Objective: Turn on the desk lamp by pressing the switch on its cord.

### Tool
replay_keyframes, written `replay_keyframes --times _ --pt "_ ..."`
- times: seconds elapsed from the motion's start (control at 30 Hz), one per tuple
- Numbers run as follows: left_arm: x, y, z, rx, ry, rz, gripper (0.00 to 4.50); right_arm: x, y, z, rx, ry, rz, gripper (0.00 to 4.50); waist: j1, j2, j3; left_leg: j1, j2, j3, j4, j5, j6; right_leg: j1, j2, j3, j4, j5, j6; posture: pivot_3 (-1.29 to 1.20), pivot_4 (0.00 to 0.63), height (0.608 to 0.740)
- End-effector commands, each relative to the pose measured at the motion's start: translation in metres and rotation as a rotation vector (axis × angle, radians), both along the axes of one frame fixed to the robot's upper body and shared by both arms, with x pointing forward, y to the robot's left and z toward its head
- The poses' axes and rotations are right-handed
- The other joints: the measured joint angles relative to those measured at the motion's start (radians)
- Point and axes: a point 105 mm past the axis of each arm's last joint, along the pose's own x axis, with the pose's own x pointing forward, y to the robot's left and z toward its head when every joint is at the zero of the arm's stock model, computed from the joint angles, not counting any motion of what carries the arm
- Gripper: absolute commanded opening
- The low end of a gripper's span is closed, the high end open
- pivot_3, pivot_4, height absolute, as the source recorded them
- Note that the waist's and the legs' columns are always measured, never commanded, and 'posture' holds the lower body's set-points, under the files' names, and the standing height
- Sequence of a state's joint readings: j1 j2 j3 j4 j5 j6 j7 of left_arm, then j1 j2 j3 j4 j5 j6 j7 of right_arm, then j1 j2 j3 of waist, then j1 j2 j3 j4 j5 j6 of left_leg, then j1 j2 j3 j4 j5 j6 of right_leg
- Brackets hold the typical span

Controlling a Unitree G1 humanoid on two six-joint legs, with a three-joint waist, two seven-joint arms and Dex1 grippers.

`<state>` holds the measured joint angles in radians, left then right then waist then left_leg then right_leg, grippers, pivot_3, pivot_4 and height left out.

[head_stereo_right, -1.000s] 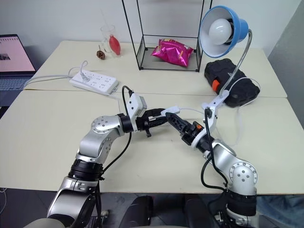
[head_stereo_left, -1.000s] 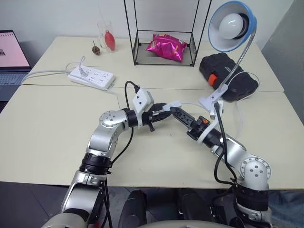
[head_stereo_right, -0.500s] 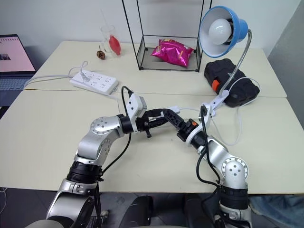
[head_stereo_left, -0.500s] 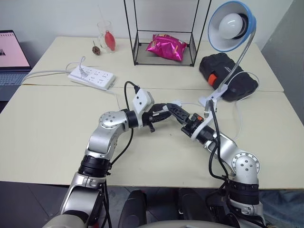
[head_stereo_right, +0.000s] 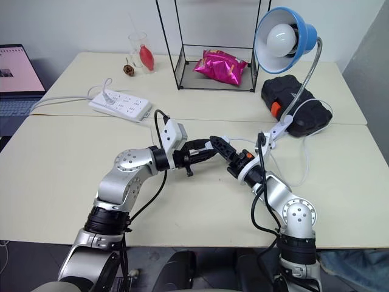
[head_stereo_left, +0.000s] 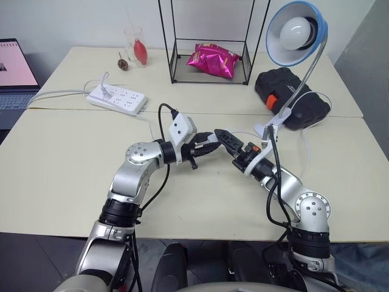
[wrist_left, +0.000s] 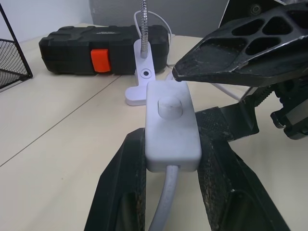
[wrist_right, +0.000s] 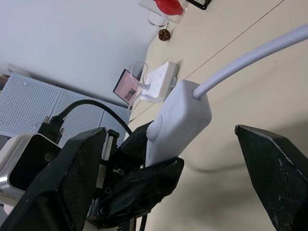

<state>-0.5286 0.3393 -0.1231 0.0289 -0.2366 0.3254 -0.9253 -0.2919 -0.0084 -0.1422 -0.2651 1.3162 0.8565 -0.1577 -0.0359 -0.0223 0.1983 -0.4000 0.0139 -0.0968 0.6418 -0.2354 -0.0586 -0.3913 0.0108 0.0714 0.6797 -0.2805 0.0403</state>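
The desk lamp (head_stereo_left: 296,31) has a blue shade and stands by its white clip (head_stereo_left: 271,126) at the right of the table. Its thin white cord (head_stereo_left: 307,152) loops over the table. My left gripper (head_stereo_left: 208,142) hovers above the table's middle, shut on the switch (wrist_left: 172,126), whose round button faces up. My right gripper (head_stereo_left: 222,137) is open and faces the left one. One black finger (wrist_left: 240,43) hangs just over the button, and another sits under the switch (wrist_right: 178,122). I cannot tell whether the upper finger touches the button.
A white power strip (head_stereo_left: 117,99) lies at the left. At the back stand a wire rack (head_stereo_left: 172,42) with a pink bag (head_stereo_left: 213,59) inside and a glass (head_stereo_left: 135,44). A black case (head_stereo_left: 292,97) lies behind the lamp's clip, and a laptop (head_stereo_left: 15,73) sits at the far left.
My right arm has drawn its elbow in, and its open fingers have closed up on the switch from the right. The left gripper has kept still with the switch in it.
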Motion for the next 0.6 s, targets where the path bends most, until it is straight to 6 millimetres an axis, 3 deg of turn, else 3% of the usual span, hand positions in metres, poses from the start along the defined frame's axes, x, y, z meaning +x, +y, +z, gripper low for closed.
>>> replay_keyframes --times 0.03,0.4,0.5,0.6 --pt "-0.0058 -0.0040 0.0116 -0.018 -0.044 -0.023 1.10 0.0005 0.0000 0.0105 0.036 -0.025 0.000 3.76 0.000 0.000 0.000 0.000 0.000 0.000 0.000 0.000 0.000 0.000 0.000 0.000 0.000 0.000 0.000 0.00 0.150 0.740" --pt "-0.0088 -0.0044 0.0103 -0.012 -0.045 -0.032 1.10 0.0013 0.0016 0.0088 0.047 -0.005 -0.003 1.15 -0.001 0.000 0.000 0.000 0.000 0.000 -0.001 0.000 0.000 -0.001 0.000 0.000 0.000 0.000 0.000 0.00 0.150 0.740" --pt "-0.0089 -0.0040 0.0097 -0.010 -0.044 -0.031 1.10 0.0009 0.0022 0.0094 0.054 -0.005 0.001 0.63 -0.001 0.000 0.000 -0.001 0.000 0.000 -0.001 0.000 0.000 -0.001 0.000 0.000 0.000 0.000 0.000 0.00 0.150 0.740" --pt "-0.0085 -0.0040 0.0102 -0.011 -0.044 -0.029 1.10 0.0006 0.0026 0.0096 0.057 -0.004 0.003 0.57 -0.001 0.000 0.000 -0.001 0.000 0.000 -0.001 0.000 0.000 -0.002 0.000 0.000 0.000 0.000 0.000 0.00 0.150 0.740"
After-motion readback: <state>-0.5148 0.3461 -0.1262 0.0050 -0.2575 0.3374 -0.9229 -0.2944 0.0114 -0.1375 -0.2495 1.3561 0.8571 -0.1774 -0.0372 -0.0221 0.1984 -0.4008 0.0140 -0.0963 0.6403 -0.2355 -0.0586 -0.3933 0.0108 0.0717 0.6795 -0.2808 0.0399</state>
